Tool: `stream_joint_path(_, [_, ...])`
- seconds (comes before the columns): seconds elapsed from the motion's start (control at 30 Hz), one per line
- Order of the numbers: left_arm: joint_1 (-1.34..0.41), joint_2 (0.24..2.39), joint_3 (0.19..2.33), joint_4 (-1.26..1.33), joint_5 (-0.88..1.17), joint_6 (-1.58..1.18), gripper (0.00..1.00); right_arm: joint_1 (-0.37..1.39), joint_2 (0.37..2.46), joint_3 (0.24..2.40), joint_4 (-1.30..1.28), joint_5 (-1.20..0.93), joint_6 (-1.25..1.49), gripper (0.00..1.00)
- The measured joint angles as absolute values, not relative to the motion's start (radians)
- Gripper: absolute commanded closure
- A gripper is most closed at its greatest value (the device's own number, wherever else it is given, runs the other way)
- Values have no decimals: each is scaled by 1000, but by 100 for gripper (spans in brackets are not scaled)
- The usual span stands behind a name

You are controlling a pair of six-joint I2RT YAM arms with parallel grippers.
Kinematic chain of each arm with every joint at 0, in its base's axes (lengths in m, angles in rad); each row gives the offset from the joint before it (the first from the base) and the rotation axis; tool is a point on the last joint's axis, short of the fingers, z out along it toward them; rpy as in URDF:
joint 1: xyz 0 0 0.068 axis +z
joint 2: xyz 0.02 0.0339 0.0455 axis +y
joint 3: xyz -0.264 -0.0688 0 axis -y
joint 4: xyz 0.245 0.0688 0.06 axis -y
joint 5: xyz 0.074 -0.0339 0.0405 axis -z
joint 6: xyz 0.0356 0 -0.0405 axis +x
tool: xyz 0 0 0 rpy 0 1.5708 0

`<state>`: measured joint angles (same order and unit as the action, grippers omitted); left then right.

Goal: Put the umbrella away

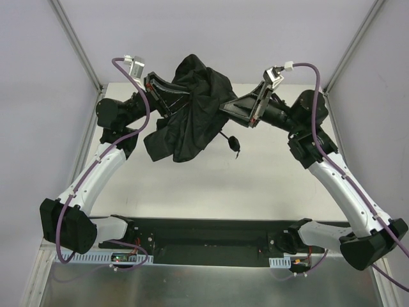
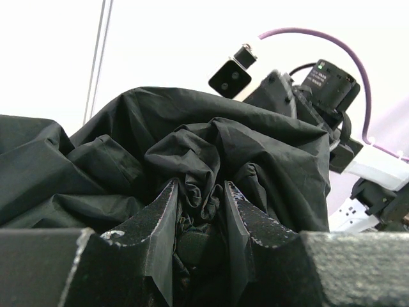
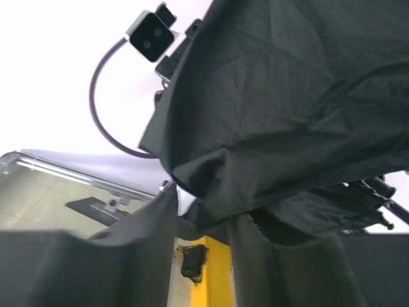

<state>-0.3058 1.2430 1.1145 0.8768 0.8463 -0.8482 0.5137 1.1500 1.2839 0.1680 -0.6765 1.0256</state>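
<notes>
left fingers (image 2: 160, 224) and right fingers (image 3: 153, 256) clench the umbrella (image 1: 195, 109), its folds covering their tips.

Both arms reaching forward and up, elbows bowed outward, wrists turned inward facing each other, left tool (image 2: 199, 192) jaws pinched narrow on umbrella (image 1: 198, 109) fabric, right tool (image 3: 204, 214) jaws set wider, fabric draped between, grip possibly engaged, unclear.
</notes>
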Motion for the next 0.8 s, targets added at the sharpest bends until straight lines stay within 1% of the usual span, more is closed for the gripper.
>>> stream_joint_path(0.03, [-306, 1243, 1114, 876, 839, -848, 100, 522, 1161, 1290, 170, -671, 1015, 99])
stream_joint_path(0.1, [-306, 1242, 1114, 871, 813, -845, 100, 537, 1182, 1299, 172, -666, 995, 100])
stream_joint_path(0.37, [-306, 1190, 1111, 699, 597, -749, 100, 610, 1233, 1329, 268, -721, 987, 100])
stream_joint_path(0.53, [-307, 1182, 1110, 667, 510, -743, 100, 643, 1332, 1394, 327, -779, 1016, 99])
stream_joint_path(0.67, [-306, 1182, 1110, 637, 453, -745, 100, 656, 1394, 1399, 328, -794, 1028, 99])
stream_joint_path(0.73, [-306, 1182, 1110, 627, 429, -756, 100, 662, 1406, 1399, 300, -793, 1019, 88])
stream_joint_path(0.8, [-306, 1182, 1107, 632, 414, -778, 100, 669, 1412, 1399, 270, -792, 1007, 82])
